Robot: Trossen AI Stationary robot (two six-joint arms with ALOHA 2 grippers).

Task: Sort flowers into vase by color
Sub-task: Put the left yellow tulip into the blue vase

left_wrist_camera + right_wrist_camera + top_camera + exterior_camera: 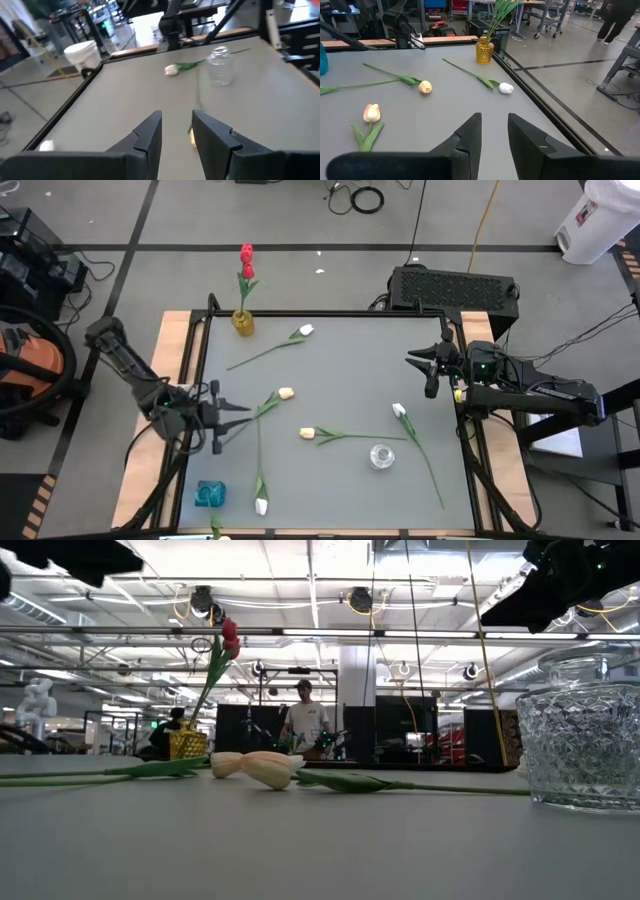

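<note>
Between picks, I judged. Left gripper [240, 416], fingers parted and empty, hovered beside the cream-yellow tulip [286, 393] at frame centre-left; next needed closing on its stem. Right gripper [418, 367], also parted and empty, waited at the right.

Grey tabletop [350, 380] edged with wooden boards. Beyond its far edge, a black keyboard-like box [455, 286]. On the floor, a coiled black cable [367, 198]. In the background, a person in a white shirt [305, 718].
</note>
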